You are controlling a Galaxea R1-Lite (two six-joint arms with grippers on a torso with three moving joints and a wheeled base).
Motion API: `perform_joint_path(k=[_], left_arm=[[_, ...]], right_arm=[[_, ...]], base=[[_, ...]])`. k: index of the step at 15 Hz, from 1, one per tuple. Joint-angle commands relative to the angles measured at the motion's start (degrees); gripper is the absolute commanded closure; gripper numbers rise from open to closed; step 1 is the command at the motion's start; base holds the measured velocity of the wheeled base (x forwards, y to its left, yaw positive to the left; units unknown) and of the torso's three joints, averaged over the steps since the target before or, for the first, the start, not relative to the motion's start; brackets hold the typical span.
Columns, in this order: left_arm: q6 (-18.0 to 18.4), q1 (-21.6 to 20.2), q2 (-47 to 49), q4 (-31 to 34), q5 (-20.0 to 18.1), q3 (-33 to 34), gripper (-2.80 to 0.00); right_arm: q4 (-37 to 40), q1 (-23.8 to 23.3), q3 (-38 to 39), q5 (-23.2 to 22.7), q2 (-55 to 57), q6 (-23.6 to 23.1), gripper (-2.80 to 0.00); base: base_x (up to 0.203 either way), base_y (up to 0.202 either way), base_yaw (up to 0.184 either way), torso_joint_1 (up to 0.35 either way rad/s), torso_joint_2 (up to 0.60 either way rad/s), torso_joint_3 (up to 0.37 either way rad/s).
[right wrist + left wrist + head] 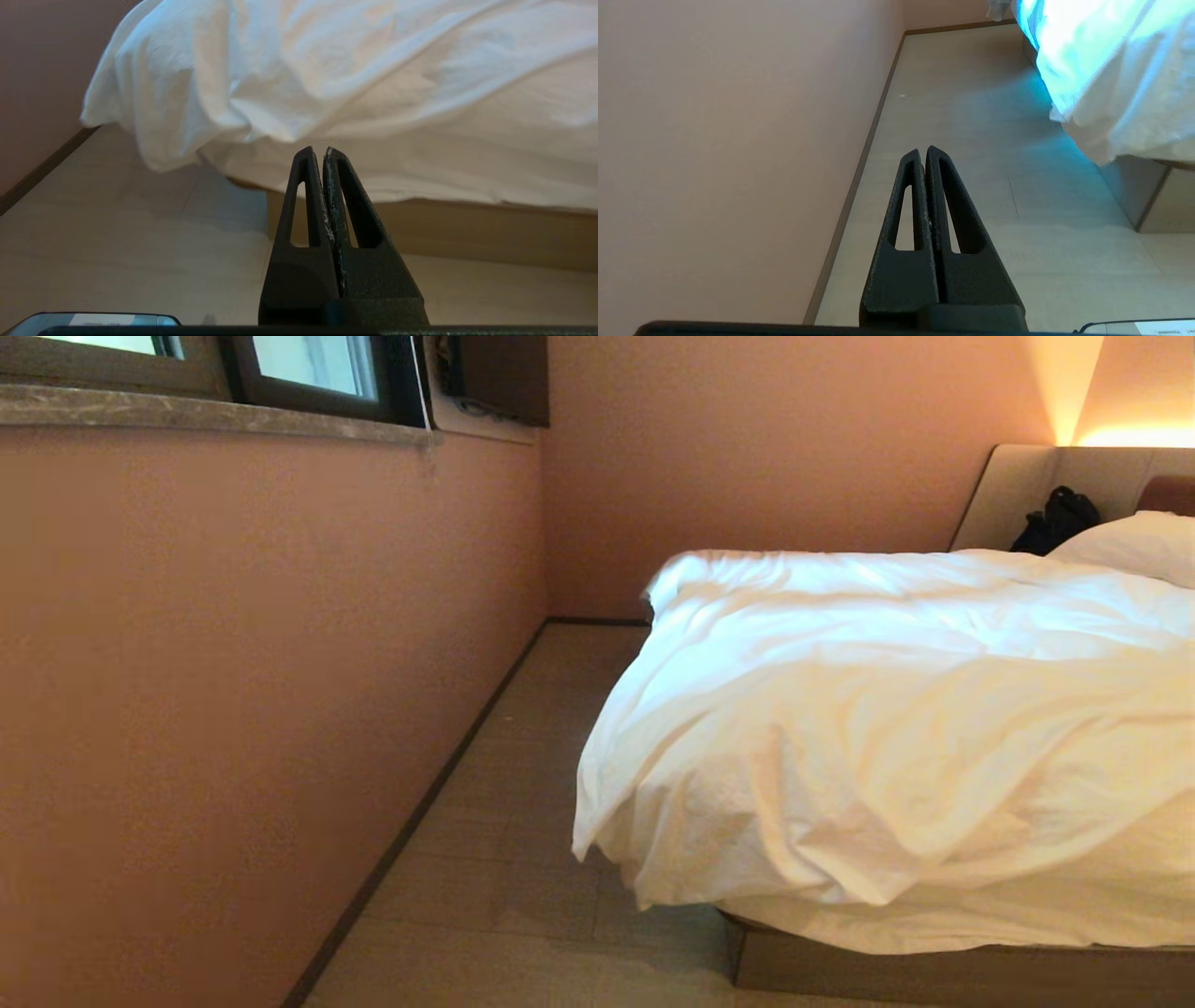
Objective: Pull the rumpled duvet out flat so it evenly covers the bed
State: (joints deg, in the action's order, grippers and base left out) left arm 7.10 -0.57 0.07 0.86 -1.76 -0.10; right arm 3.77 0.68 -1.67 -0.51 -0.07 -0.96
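From my head view the bed (934, 980) stands to the right, the wall (233, 691) to the left, floor (523, 821) between them. The duvet (887, 728) lies on it, overhanging its near corner. A pillow (1134, 546) lies behind, by the headboard (1013, 490).

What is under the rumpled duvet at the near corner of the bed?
Below the duvet hem, a strip of white sheet and the tan wooden base show; the floor lies beside it. The mattress top is covered, so nothing else can be told.
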Motion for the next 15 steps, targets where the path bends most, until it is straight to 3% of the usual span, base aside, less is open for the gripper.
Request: perform_joint_path(k=[1, 6, 15], left_arm=[[0.02, -0.04, 0.01, 0.01, 0.0, 0.01, 0.0], [-0.24, -0.04, 0.01, -0.07, 0.09, 0.01, 0.0], [-0.5, -0.04, 0.01, -0.07, 0.09, 0.01, 0.0]], right_arm=[[0.01, 0.02, 0.0, -0.02, 0.07, 0.0, 0.0], [0.01, 0.02, 0.0, -0.02, 0.07, 0.0, 0.0], [0.01, 0.02, 0.0, -0.02, 0.07, 0.0, 0.0]], base=[[-0.196, 0.0, -0.002, -0.002, 0.0, 0.002], [-0.179, 0.0, 0.002, 0.0, 0.0, 0.001], [0.0, 0.0, 0.0, 0.0, 0.0, 0.0]])
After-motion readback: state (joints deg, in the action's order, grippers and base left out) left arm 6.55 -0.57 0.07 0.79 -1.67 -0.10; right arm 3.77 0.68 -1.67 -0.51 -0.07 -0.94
